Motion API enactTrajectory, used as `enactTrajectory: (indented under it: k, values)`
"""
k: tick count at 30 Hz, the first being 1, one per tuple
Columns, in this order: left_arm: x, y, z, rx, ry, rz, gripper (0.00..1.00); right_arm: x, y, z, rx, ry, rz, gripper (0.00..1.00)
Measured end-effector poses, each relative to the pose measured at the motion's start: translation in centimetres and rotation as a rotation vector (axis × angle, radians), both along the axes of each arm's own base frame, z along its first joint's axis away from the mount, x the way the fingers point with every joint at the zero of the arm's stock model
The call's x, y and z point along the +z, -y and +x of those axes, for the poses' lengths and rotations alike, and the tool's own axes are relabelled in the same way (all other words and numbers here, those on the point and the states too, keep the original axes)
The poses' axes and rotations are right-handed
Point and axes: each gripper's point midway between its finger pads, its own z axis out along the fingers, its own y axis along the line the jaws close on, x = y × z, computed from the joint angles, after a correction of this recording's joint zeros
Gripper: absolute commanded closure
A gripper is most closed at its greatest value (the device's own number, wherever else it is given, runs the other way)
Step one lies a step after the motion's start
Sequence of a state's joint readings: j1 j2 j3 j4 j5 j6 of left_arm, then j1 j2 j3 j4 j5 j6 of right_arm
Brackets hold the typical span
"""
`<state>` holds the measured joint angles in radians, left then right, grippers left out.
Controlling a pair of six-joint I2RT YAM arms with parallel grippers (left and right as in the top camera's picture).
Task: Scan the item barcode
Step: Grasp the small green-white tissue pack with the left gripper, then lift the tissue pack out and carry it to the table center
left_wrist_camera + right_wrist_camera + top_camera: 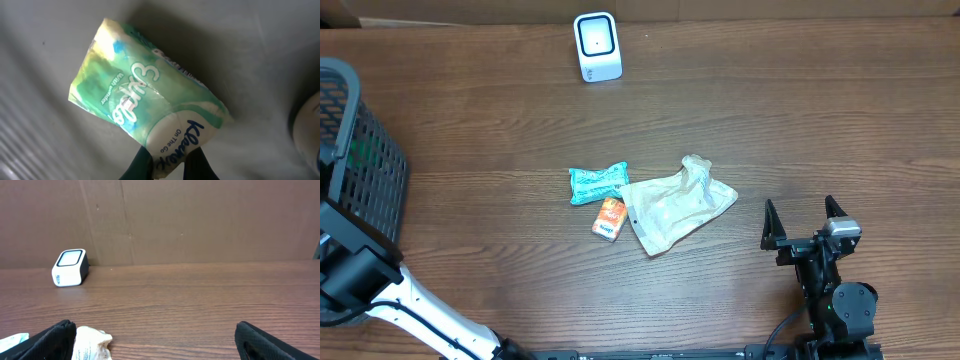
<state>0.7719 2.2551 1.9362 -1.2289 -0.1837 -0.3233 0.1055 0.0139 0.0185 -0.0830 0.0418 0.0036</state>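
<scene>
In the left wrist view my left gripper (170,164) is shut on one end of a green and white Kleenex wet-wipes pack (145,100), which hangs in front of a blurred grey background. No barcode shows on its visible face. The white scanner (597,46) stands at the far middle of the table, its window facing the front, and also shows as the scanner (70,267) in the right wrist view. My right gripper (805,222) rests open near the front right, nothing between its fingers (55,339).
A teal packet (598,183), a small orange packet (610,218) and a crumpled beige bag (675,205) lie mid-table. A black mesh basket (365,160) stands at the left edge, with the left arm (355,270) reaching by it. A brown wall backs the table.
</scene>
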Motion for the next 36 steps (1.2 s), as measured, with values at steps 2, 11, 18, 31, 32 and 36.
enactTrajectory:
  k: [2,11,18,31,32,36]
  values:
    - [0.2,0.2,-0.2,0.0,-0.003,-0.003,0.96,0.0,0.0,0.0,0.0,0.0,0.0,0.0]
    - [9.3,0.4,-0.4,0.022,0.145,0.137,0.96,0.0,0.0,0.0,0.0,0.0,0.0,0.0]
    - [20.7,2.3,-2.3,0.025,0.344,0.326,0.96,0.0,0.0,0.0,0.0,0.0,0.0,0.0]
    - [16.8,2.4,-3.3,-0.061,0.311,0.248,0.0,0.0,0.0,0.0,0.0,0.0,0.0,0.0]
    - [15.6,2.1,-3.0,-0.093,0.313,0.237,0.0,0.0,0.0,0.0,0.0,0.001,0.0,0.0]
    - [11.6,1.7,-3.1,-0.186,0.293,0.19,0.0,0.0,0.0,0.0,0.0,0.0,0.0,0.0]
